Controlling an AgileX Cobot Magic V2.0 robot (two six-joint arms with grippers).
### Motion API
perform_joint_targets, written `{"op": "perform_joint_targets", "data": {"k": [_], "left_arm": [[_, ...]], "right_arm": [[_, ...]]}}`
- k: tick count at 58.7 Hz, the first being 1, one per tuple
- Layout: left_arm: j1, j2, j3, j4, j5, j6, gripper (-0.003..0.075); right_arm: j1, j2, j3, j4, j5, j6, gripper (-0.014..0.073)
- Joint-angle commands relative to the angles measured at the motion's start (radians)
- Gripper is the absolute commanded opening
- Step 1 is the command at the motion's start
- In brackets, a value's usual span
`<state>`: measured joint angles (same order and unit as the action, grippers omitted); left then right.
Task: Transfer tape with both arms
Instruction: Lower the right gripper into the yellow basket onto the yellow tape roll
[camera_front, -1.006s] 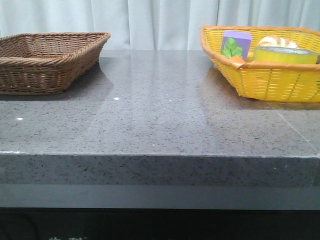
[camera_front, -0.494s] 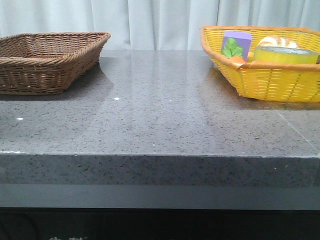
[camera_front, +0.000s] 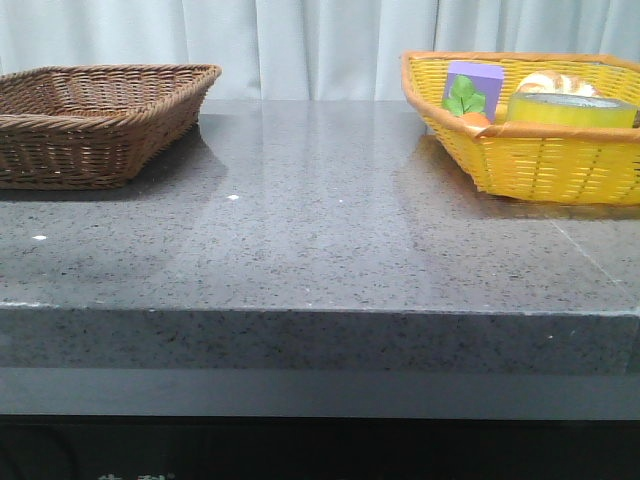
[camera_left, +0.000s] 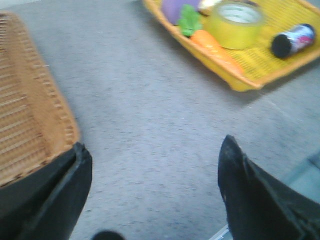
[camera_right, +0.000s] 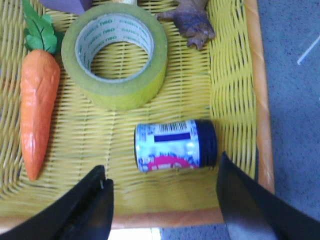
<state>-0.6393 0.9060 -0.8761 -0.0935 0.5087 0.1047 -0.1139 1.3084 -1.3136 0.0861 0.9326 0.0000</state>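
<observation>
Nearest in the left wrist view: black two-fingered left claw, fingers spread wide and holding nothing, hovering over the speckled grey stone worktop. Just beside one finger, the corner of a shallow brown wicker basket, seen at the worktop's left in the front view.

Nearest in the right wrist view: black two-fingered right claw, likewise spread wide and holding nothing, poised above the near rim of a yellow woven basket with an orange edge, standing at the worktop's right in the front view.

Inside the yellow basket, closest to the right claw: a small cylindrical container with a dark cap and a blue, white and pink label, lying on its side. Beyond it, the wide roll of translucent yellow packing tape with a white, green-printed core, lying flat with its hole facing up, gripped by neither claw. Beside the tape, an orange toy carrot with green leaves. Farther off, a brownish animal-like figure, too blurred to name, and a purple block.

Farthest back, pale curtains.
</observation>
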Motion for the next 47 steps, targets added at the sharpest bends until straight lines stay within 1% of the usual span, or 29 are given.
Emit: {"op": "perform_joint_targets", "data": {"k": [1, 14, 32, 47], "left_arm": [[-0.055, -0.005, -0.031, -0.009, -0.064, 0.001, 0.0525], [-0.129, -0.005, -0.031, -0.009, -0.064, 0.001, 0.0525], [-0.132, -0.005, -0.031, -0.009, -0.064, 0.001, 0.0525], [-0.132, -0.005, -0.031, -0.009, -0.064, 0.001, 0.0525]], "right_arm": [[-0.008, 0.043, -0.107, 0.016, -0.006, 0.000, 0.0472], [-0.008, 0.213, -0.278, 0.045, 0.064, -0.005, 0.0472], [-0.008, 0.462, -0.518, 0.047, 0.161, -0.005, 0.0472], [-0.008, 0.611, -0.648, 0.060, 0.216, 0.000, 0.0472]]}}
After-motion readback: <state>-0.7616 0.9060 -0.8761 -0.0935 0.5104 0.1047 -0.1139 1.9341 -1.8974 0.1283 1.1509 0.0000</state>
